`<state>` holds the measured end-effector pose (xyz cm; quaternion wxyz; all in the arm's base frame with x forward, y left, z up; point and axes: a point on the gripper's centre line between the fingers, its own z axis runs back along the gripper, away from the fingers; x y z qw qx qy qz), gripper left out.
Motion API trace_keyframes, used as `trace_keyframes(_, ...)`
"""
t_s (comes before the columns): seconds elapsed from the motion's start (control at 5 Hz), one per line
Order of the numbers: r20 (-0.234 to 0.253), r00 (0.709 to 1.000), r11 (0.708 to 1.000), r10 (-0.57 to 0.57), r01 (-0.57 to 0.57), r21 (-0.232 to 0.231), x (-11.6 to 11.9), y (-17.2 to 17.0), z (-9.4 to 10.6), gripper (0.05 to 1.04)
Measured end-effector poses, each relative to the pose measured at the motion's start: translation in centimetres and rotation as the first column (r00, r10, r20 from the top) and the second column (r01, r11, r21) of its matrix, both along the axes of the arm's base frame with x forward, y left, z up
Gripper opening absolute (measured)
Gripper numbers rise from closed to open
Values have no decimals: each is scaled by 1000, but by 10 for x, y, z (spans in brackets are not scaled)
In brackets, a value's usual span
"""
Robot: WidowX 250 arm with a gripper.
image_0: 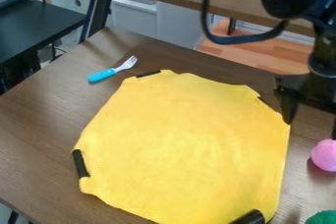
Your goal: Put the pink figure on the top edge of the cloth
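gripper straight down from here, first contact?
Likely the pink ball, roughly below the gripper near the picture's right edge. Depth is unclear in this view, so it could meet the tabletop or yellow cloth first.

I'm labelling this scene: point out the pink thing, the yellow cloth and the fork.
Pink thing (324,155): camera view, on its rounded side.
Yellow cloth (187,144): camera view, on its bare middle.
Fork (102,75): camera view, on its blue handle.

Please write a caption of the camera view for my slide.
Black two-finger tool above a brown wood-grain table with yellow cloth, round pink toy and blue-handled fork.
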<state>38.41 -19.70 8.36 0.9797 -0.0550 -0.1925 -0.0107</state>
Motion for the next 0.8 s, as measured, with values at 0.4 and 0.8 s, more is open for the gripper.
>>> trace_keyframes(0.4,-30,998,998,57,-57,1,24,-23,-31,1001)
trace_keyframes(0.8,-15,995,996,94,-94,3,28,-34,-40,1001)
